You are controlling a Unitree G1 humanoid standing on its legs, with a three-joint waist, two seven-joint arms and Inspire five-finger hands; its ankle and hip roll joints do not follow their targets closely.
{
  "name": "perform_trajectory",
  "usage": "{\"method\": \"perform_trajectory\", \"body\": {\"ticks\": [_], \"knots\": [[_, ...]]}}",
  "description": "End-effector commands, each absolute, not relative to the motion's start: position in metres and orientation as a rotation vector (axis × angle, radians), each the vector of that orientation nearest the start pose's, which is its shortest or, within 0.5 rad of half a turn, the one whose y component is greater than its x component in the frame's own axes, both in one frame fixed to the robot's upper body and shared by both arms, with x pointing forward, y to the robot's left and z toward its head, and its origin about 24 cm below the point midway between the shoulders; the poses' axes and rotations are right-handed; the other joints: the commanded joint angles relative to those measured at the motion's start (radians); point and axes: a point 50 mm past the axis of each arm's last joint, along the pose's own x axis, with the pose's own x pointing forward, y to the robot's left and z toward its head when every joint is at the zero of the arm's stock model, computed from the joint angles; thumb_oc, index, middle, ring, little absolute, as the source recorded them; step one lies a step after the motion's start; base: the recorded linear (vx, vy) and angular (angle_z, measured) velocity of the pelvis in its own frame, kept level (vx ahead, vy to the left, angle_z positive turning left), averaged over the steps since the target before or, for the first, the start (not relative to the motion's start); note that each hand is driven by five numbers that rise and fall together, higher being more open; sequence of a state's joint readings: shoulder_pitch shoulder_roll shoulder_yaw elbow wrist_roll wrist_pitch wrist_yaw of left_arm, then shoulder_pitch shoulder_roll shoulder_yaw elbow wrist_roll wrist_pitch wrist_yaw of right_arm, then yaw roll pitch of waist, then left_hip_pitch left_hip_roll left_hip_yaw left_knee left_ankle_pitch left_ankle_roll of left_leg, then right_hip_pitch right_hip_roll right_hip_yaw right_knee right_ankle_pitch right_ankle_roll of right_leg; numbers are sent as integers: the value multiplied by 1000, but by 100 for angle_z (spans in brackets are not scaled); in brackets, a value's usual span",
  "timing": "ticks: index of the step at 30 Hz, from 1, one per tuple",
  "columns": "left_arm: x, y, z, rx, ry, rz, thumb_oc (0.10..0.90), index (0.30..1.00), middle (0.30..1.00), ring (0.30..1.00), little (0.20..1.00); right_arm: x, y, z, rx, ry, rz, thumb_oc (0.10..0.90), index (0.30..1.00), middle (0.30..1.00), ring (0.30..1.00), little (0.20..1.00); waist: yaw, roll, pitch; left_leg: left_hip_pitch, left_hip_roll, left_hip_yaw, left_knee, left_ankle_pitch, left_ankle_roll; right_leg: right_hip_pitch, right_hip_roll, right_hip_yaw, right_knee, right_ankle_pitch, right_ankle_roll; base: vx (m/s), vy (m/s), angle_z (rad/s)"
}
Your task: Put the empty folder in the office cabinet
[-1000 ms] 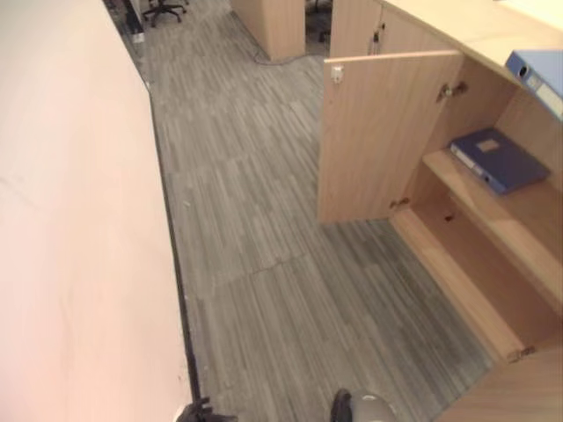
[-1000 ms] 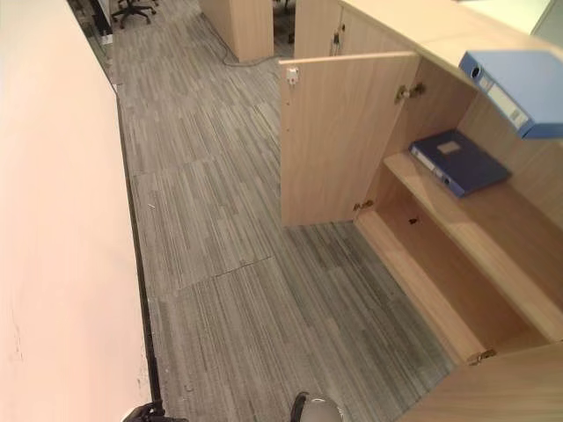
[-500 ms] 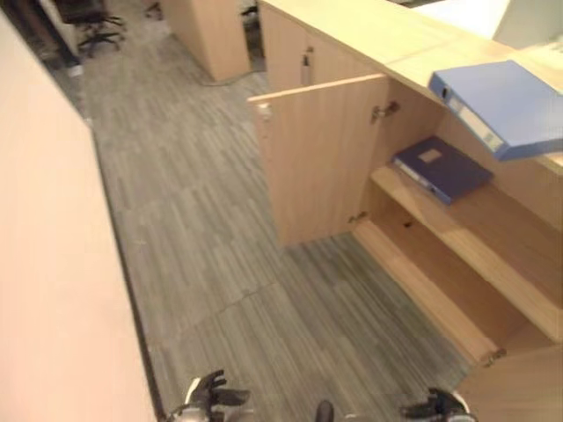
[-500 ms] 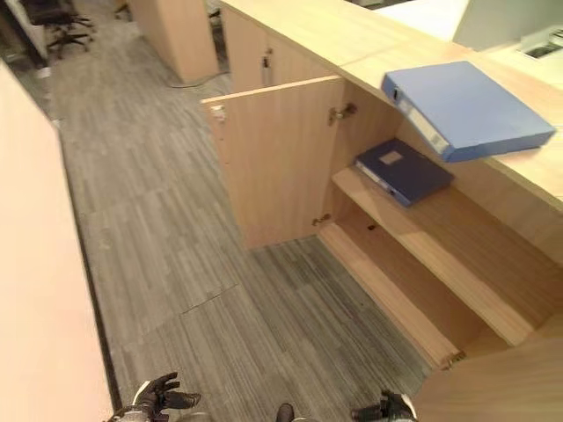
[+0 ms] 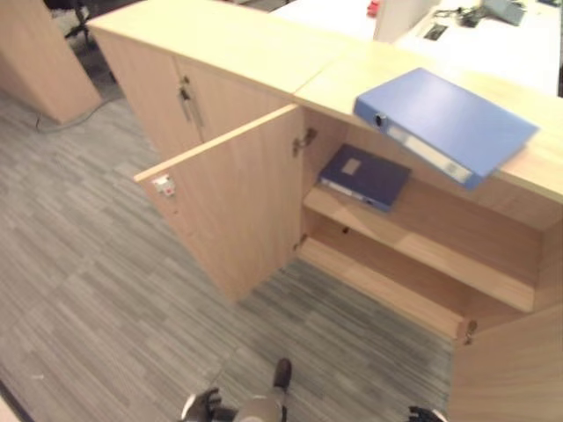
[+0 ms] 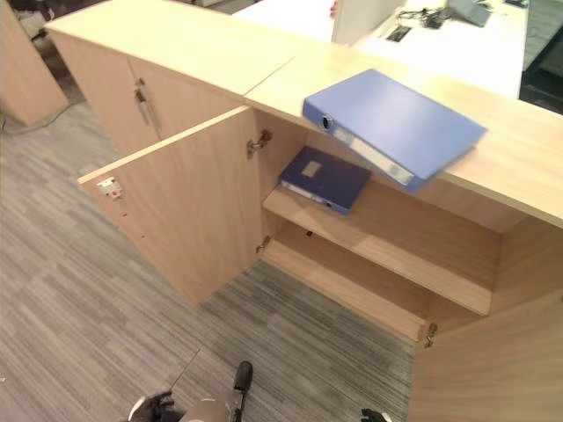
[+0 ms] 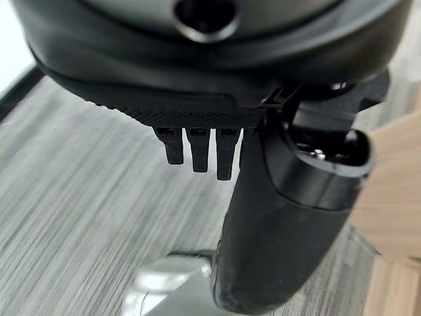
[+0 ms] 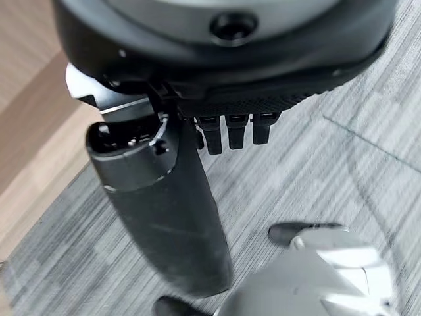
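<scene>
1. Two hands are held low over the carpet floor: the left hand and the right hand, each with fingers relaxed and straight, holding nothing.
2. The light-blue folder is laid flat on the cabinet top, overhanging its edge.
3. A dark-blue folder lies on the upper shelf.
4. The cabinet door stands open.

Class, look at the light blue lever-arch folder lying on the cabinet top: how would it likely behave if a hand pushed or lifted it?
The light blue lever-arch folder looks rigid, so probably stiff. Its corner overhangs the wooden cabinet top, so a push might tip it off. On the smooth top, it would likely slide easily.
</scene>
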State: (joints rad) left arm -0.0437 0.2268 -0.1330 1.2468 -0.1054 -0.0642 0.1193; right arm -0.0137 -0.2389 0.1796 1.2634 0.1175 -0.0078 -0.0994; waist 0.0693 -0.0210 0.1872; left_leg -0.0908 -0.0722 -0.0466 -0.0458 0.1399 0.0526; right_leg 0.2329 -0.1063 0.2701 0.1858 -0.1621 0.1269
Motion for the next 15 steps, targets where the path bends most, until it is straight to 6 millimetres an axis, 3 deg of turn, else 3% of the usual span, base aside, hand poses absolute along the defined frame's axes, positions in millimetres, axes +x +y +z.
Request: {"method": "perform_trajectory", "body": {"ticks": [1, 2, 5, 7, 8, 9, 10, 13, 15], "knots": [[108, 250, -151, 320, 1099, 216, 800, 900, 900, 900, 900, 99, -264, -151, -356, 1183, -200, 800, 900, 900, 900, 900, 6, 30, -39, -36, 98, -15, -18, -19, -91, -80, 93, -74, 127, 77, 61, 186, 104, -44], [113, 251, -149, 314, 1081, 222, 800, 900, 900, 900, 900, 102, -264, -150, -354, 1172, -203, 800, 900, 900, 900, 900, 5, 37, -30, -13, 105, 12, -19, -36, -83, -127, 69, -160, 197, 136, 91, 253, 180, -42], [108, 259, -148, 308, 1087, 249, 800, 900, 900, 900, 900, 105, -263, -149, -354, 1155, -209, 800, 900, 900, 900, 900, 0, 73, -18, 60, 117, 80, -28, -85, -56, -192, 4, -389, 368, 187, 117, 194, 241, -67], [105, 264, -147, 301, 1093, 272, 800, 900, 900, 900, 900, 107, -262, -148, -358, 1141, -215, 800, 900, 900, 900, 900, -2, 78, -10, 99, 114, 122, -32, -117, -53, -229, -40, -485, 357, 166, 108, 205, 176, -84], [105, 265, -147, 293, 1090, 282, 800, 900, 900, 900, 900, 109, -262, -148, -354, 1133, -222, 800, 900, 900, 900, 900, -8, 81, -4, 116, 115, 130, -31, -129, -57, -265, -37, -502, 330, 132, 92, 301, 44, -113], [104, 267, -146, 285, 1089, 294, 800, 900, 900, 900, 900, 111, -263, -147, -351, 1126, -233, 800, 900, 900, 900, 900, -21, 91, 6, 144, 124, 137, -27, -151, -64, -320, -31, -523, 220, 74, 54, 374, -86, -85], [103, 267, -147, 289, 1095, 293, 800, 900, 900, 900, 900, 110, -265, -146, -360, 1131, -239, 800, 900, 900, 900, 900, -32, 87, 18, 172, 122, 148, -24, -175, -73, -340, -61, -544, 93, 95, 35, 384, -159, -47], [101, 265, -148, 307, 1104, 283, 800, 900, 900, 900, 900, 108, -271, -146, -367, 1147, -258, 800, 900, 900, 900, 900, -55, 92, 30, 221, 139, 164, -32, -211, -98, -372, -140, -562, -95, 190, 61, 270, -166, -20], [101, 263, -149, 329, 1109, 263, 800, 900, 900, 900, 900, 98, -275, -147, -358, 1181, -284, 800, 900, 900, 900, 900, -89, 96, 32, 269, 148, 163, -34, -242, -116, -414, -200, -504, -171, 259, 93, 450, -228, 10]]}}
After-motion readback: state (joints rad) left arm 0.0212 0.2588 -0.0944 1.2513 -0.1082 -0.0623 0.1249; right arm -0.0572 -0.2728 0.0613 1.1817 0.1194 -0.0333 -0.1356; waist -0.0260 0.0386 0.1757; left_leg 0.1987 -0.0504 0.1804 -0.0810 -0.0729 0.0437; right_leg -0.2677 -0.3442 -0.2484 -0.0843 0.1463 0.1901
